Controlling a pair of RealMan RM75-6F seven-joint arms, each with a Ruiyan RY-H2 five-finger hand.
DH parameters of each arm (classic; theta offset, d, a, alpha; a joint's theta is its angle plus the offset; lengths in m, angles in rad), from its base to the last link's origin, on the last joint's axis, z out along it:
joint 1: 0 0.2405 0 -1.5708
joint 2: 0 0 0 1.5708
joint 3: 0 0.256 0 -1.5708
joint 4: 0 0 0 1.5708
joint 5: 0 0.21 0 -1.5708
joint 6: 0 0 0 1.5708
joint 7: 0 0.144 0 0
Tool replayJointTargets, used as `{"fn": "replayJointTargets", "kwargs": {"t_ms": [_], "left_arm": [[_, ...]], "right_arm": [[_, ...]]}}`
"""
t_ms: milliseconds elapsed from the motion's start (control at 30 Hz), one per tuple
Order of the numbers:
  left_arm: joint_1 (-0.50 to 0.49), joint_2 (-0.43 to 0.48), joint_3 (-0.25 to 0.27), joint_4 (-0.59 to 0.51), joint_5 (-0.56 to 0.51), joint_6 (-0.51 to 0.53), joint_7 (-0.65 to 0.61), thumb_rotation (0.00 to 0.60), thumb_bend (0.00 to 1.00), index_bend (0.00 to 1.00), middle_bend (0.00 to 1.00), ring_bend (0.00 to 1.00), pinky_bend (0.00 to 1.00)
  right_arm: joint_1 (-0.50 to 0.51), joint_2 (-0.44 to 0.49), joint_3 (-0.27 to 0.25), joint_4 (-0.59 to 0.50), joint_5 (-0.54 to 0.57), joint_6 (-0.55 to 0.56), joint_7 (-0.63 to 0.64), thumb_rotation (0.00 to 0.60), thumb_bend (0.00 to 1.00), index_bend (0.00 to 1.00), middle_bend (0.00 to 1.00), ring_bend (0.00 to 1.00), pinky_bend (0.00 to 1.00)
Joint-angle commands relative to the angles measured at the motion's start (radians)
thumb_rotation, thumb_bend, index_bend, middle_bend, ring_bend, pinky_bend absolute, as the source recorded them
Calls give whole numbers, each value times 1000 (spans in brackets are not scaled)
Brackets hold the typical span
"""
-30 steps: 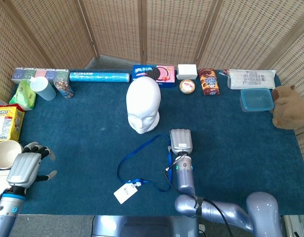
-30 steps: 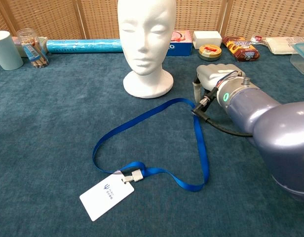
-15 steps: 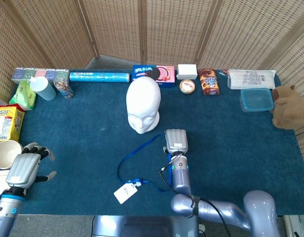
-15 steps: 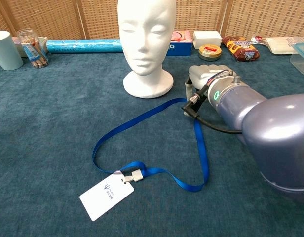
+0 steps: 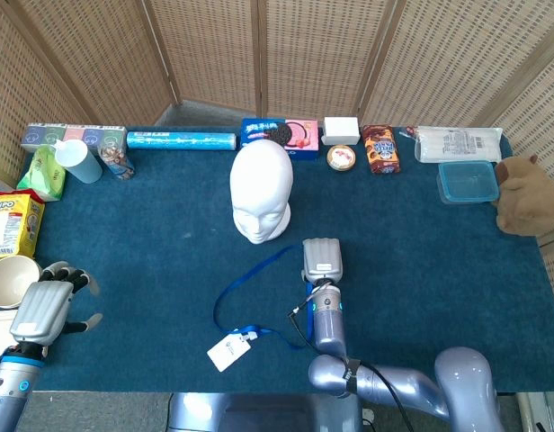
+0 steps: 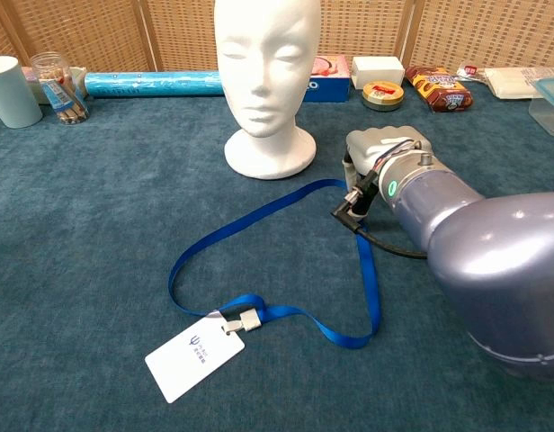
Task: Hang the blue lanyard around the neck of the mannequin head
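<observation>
The white mannequin head (image 5: pixel 261 193) stands upright on the blue cloth, facing me, also seen in the chest view (image 6: pixel 263 72). The blue lanyard (image 5: pixel 253 270) lies flat in a loop in front of it, its white badge (image 6: pixel 194 355) at the near end. My right hand (image 5: pixel 321 259) is palm down at table level, at the far right end of the strap (image 6: pixel 259 213), by the mannequin's base. Its fingers are hidden under the hand (image 6: pixel 378 147), so any hold on the strap is not visible. My left hand (image 5: pixel 48 306) hovers at the near left with fingers spread, holding nothing.
Along the back edge stand a blue roll (image 5: pixel 181 140), a cookie box (image 5: pixel 280 137) and snack packs. A white cup (image 5: pixel 12 281) and a yellow box (image 5: pixel 12 225) sit beside my left hand. A plastic container (image 5: pixel 467 181) and a plush toy (image 5: pixel 527 195) are far right.
My right hand shifted only slightly at the end of the lanyard loop and is still moving. The lanyard, mannequin head and left hand stayed put.
</observation>
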Motion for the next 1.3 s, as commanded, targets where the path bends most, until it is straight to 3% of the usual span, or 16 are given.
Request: {"fn": "replayJointTargets", "kwargs": {"t_ms": [33,467,1300], "left_arm": [[0,-2,0,1,2,1,-2,592,180,492,407,304,167],[2,-5,2,3,7,4,-4,591,179,492,407,303,168],[14,11,5,-11,12,15,-16,592,179,492,407,303,167]], "right_arm": [[-3,3,-2,5,-1,5,-2,546,294,474,974,1000,1000],[-20,31,-7,21,2,12,-13,544,294,466,974,1000,1000],[-1,50,30,15,55,-39,-10,544,294,402,974,1000,1000]]}}
